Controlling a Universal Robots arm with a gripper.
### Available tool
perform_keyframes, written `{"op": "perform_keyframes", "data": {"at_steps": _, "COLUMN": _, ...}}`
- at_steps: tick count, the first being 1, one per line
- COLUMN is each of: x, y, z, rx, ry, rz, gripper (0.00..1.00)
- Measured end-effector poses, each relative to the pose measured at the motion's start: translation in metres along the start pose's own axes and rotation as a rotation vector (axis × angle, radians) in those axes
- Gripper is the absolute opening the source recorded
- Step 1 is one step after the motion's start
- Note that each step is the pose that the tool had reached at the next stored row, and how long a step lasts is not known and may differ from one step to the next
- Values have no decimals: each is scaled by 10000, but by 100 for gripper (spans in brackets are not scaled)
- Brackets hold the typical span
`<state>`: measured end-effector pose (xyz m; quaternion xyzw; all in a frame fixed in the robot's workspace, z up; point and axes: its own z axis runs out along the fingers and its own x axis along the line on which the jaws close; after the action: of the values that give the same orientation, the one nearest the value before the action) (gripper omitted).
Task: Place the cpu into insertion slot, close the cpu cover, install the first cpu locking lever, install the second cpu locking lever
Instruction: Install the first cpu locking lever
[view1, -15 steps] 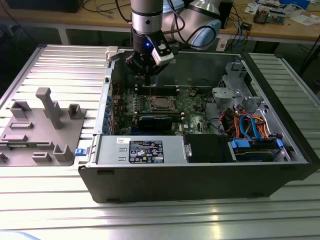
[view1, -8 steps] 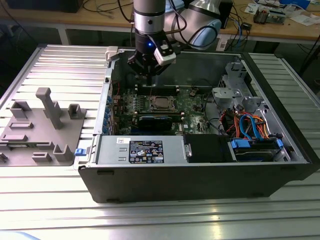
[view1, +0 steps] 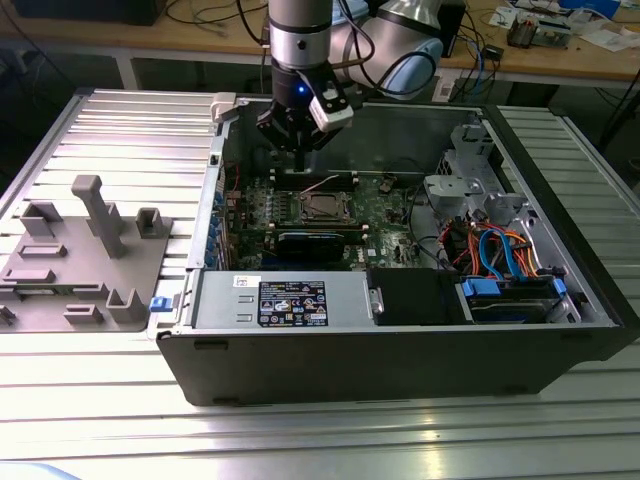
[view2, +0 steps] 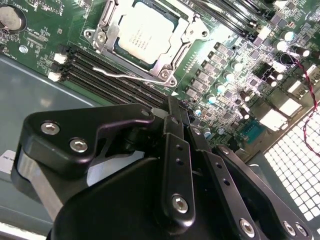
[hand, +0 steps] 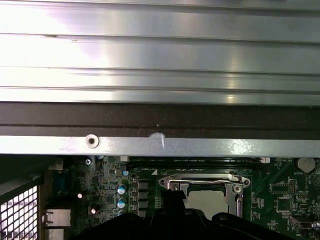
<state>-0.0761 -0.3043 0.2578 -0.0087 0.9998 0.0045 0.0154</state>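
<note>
The cpu (view2: 145, 31) lies flat in its socket in the middle of the motherboard (view2: 235, 65), with its dull silver top facing up. The cpu cover (view2: 161, 61) is folded down around it, so the chip shows through the square opening. I think the frame is there to press the chip evenly on its contacts, and this is why it sits flat and not tilted. A thin wire lever (view2: 131, 76) runs along one edge of the socket, between the cover and the black memory slots (view2: 95, 67). It stands at a slant with its free end up off the board, so its end is not hooked under the catch. In the exterior view the gripper (view1: 300, 165) hangs inside the open computer case (view1: 400, 370), pointing straight down over the far part of the board. It is just beyond the socket and a little toward the exterior view's left of the chip. In the second wrist view its jaws look drawn together, with nothing held between the fingertips (view2: 173, 103). A narrow closed tip suits pushing a thin wire better than grasping it, so I judge that the work now stands at the levers. I cannot see whether the tip touches anything. On the exterior view's left, a grey fixture (view1: 90, 250) stands on the ribbed table (view1: 120, 130), close beside the case.
</note>
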Motion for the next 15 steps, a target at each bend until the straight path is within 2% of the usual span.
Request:
{"op": "perform_keyframes", "data": {"at_steps": 3, "x": -14, "y": -6, "z": 16, "rx": -262, "ry": -7, "rz": 117, "gripper": 11}}
{"op": "perform_keyframes", "data": {"at_steps": 10, "x": -44, "y": -5, "z": 43, "rx": -249, "ry": -8, "rz": 183, "gripper": 11}}
{"op": "perform_keyframes", "data": {"at_steps": 15, "x": -82, "y": -4, "z": 101, "rx": -241, "ry": -8, "rz": 184, "gripper": 11}}
